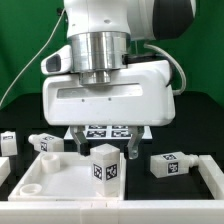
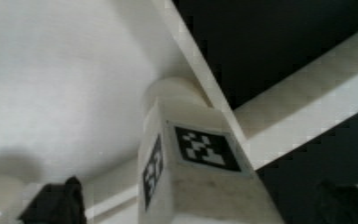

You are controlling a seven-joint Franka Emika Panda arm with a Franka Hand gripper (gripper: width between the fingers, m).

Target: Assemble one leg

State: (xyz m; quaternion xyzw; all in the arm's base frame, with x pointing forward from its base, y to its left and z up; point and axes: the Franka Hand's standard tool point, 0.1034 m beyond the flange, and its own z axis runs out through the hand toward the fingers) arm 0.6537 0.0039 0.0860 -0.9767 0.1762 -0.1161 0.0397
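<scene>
Hanging over the work, the end effector (image 1: 107,143) had its two fingers spread, with nothing pinched between them. In the wrist view one dark fingertip (image 2: 59,200) showed on one side of the leg (image 1: 105,167) and a second on the other, with open space at both, so neither pad touched it.

The leg stood upright on the big white panel (image 1: 55,181), its long axis vertical and slightly tilted from the end effector's own axis, a tagged face turned toward the exterior camera. It lay directly below the fingers and between them, its top close under the tips. Whether its foot sat in one of the panel's recesses could not be told.

The coming move appeared to turn on that placement. A straight drop would carry the fingers down either side of the leg, and pressing them together would take it across its short width.

Farther out, spare legs lay on their sides on the dark worktop (image 1: 195,140): one (image 1: 45,143) toward the exterior view's left, another (image 1: 172,164) toward its right. The marker board (image 1: 107,130) lay behind the fingers.
</scene>
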